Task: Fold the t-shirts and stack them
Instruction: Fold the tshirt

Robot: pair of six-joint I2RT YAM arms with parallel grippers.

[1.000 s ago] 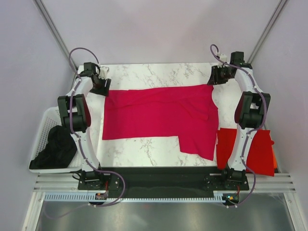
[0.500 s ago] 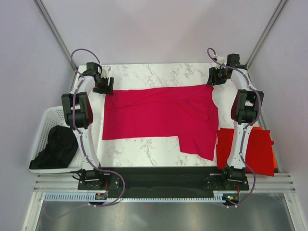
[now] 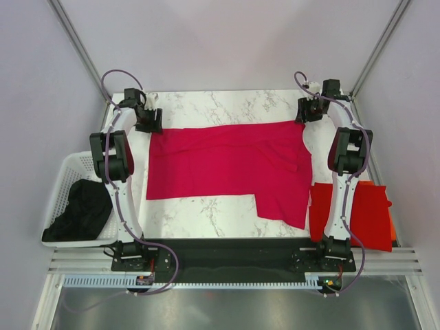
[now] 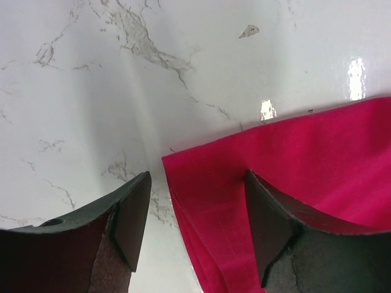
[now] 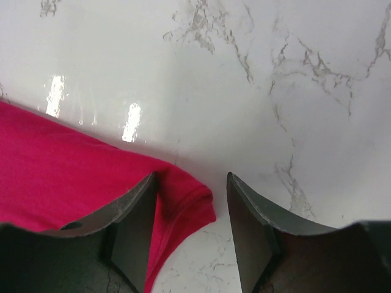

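Over the last second both arms had come down a little further, closing on the far corners of the crimson-pink t-shirt [image 3: 227,165]. It lay spread across the middle of the marble bench [image 3: 227,103], apparently unmoved. The left pincer [image 4: 195,204] stood wide, straddling the shirt's upper-left corner. The right pincer [image 5: 190,195] gaped likewise around the upper-right corner. Neither had gripped cloth yet. This looked like the setup for folding the far edge toward the near side. The red t-shirts [image 3: 371,216] waited at lower right.
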